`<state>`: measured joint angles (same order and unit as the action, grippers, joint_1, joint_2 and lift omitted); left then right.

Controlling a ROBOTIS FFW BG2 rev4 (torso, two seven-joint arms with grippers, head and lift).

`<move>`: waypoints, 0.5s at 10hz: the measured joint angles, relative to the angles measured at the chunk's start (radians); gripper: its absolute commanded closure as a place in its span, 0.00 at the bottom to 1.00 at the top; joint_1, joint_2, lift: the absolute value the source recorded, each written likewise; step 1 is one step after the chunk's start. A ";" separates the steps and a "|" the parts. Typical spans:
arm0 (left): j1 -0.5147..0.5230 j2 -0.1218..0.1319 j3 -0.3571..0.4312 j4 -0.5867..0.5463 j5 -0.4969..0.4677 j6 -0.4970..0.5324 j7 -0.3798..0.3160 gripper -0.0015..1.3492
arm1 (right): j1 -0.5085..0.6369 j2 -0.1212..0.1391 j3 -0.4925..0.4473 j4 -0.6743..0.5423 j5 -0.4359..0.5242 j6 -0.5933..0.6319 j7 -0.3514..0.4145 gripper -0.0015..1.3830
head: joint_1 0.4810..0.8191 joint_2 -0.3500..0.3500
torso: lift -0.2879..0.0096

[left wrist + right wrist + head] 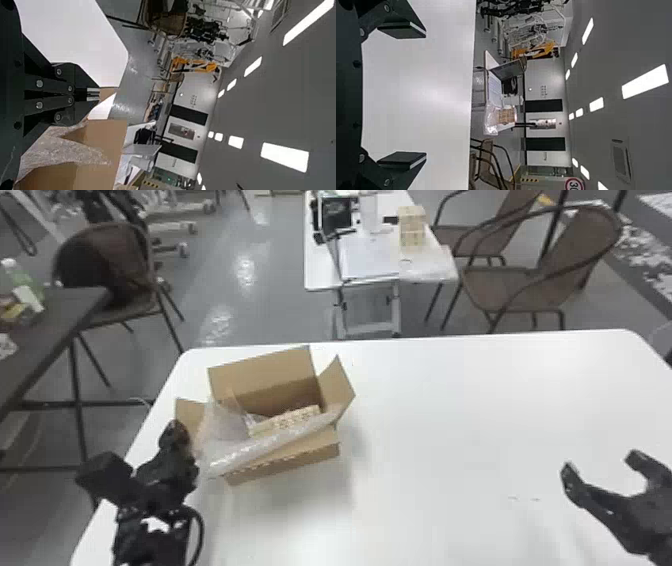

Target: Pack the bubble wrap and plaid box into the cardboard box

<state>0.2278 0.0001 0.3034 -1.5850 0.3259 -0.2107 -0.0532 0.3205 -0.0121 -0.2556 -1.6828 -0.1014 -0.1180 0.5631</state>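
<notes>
1. Head view, and here's the plaid box (286,421) sitting inside the open cardboard box (287,472), on the left of the tabletop (450,490)!
2. Bubble wrap (220,437) spills over the carton's left side, with a strip running across in front of the plaid box.
3. Left gripper (175,430), right beside the left flap; the left wrist view gives us closed fingers, cardboard just beyond their tips. Is the flap pinched? Cannot tell.
4. Over to the right gripper (600,464), above the tabletop, well apart from the carton, fingers wide open!
5. The right wrist view adds a round sign (574,184) and ceiling lights (645,82).
6. Hard to make out: the plaid box's lower part, hidden behind wrap and cardboard. The carton is cut off in the left wrist view.
</notes>
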 measured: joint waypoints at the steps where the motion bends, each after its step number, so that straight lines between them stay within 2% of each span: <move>1: 0.002 0.000 0.009 0.016 -0.004 -0.039 0.033 0.90 | 0.016 0.000 -0.002 0.039 -0.008 -0.044 0.006 0.15 | 0.63 0.76 | 0.67; 4: -0.014 0.000 0.079 0.093 -0.019 -0.130 0.081 0.90 | 0.042 0.003 -0.024 0.097 -0.006 -0.086 0.007 0.15 | 0.63 0.85 | 0.67; 5: -0.023 0.000 0.088 0.122 -0.028 -0.180 0.155 0.90 | 0.044 0.003 -0.030 0.103 -0.011 -0.087 0.007 0.15 | 0.63 0.87 | 0.67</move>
<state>0.2048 0.0000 0.3918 -1.4625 0.2981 -0.3904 0.1022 0.3640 -0.0093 -0.2858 -1.5794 -0.1123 -0.2052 0.5703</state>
